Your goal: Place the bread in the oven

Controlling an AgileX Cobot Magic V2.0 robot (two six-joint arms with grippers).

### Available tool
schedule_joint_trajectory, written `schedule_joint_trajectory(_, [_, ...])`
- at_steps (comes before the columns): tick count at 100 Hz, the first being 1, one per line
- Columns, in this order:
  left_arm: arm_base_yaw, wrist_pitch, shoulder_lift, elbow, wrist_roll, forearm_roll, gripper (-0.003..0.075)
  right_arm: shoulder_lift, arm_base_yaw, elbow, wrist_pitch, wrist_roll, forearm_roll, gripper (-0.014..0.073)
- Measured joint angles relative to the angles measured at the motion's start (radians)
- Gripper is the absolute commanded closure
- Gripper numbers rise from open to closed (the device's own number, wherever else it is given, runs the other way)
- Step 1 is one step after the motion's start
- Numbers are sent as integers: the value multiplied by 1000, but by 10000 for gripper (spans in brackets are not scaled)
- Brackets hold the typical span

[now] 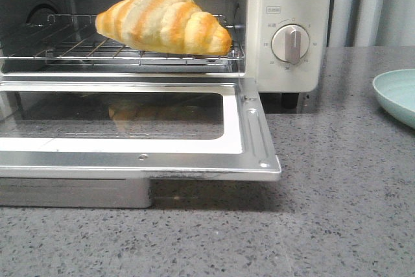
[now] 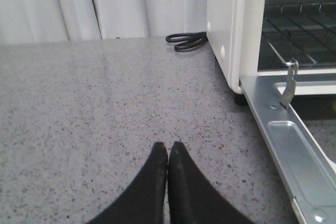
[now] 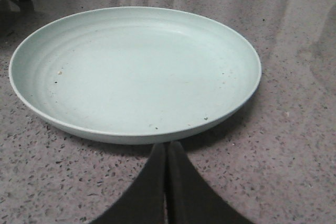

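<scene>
The bread [image 1: 165, 23], a golden-orange roll with pale stripes, lies on the wire rack [image 1: 78, 47] inside the cream-white oven [image 1: 285, 69]. The oven's glass door [image 1: 130, 124] hangs open and flat toward me. In the left wrist view my left gripper [image 2: 168, 146] is shut and empty, low over the counter beside the oven's left side [image 2: 223, 30] and door edge [image 2: 286, 145]. In the right wrist view my right gripper [image 3: 167, 145] is shut and empty at the near rim of a pale green plate [image 3: 134, 72]. Neither gripper shows in the front view.
The pale green plate also shows at the right edge of the front view [image 1: 397, 95]. A black cable [image 2: 186, 40] lies coiled behind the oven by the white curtain. The counter is grey speckled stone [image 1: 337, 212]. A metal tray [image 1: 74, 192] sits under the open door.
</scene>
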Motion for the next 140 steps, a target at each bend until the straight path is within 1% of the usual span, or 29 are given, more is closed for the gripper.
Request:
schedule_joint_trajectory(15, [0, 112, 0, 0, 2, -37, 741, 0, 0, 0, 0, 0, 0, 670])
schedule_joint_trajectory(22, [0, 132, 0, 0, 2, -43, 741, 0, 0, 0, 0, 0, 0, 670])
schedule_joint_trajectory(31, [0, 132, 0, 0, -1, -45, 741, 0, 0, 0, 0, 2, 0, 670])
schedule_joint_trajectory(46, [0, 133, 0, 0, -44, -45, 741, 0, 0, 0, 0, 2, 0, 670])
schedule_joint_trajectory(58, [-27, 134, 0, 0, -106, -20, 741, 0, 0, 0, 0, 2, 0, 670])
schedule_joint_trajectory(67, [-57, 134, 0, 0, -126, -6, 741, 0, 0, 0, 0, 2, 0, 670])
schedule_joint_trajectory(75, [-70, 134, 0, 0, -131, 0, 741, 0, 0, 0, 0, 2, 0, 670])
schedule_joint_trajectory(140, [-70, 134, 0, 0, -133, 33, 741, 0, 0, 0, 0, 2, 0, 670])
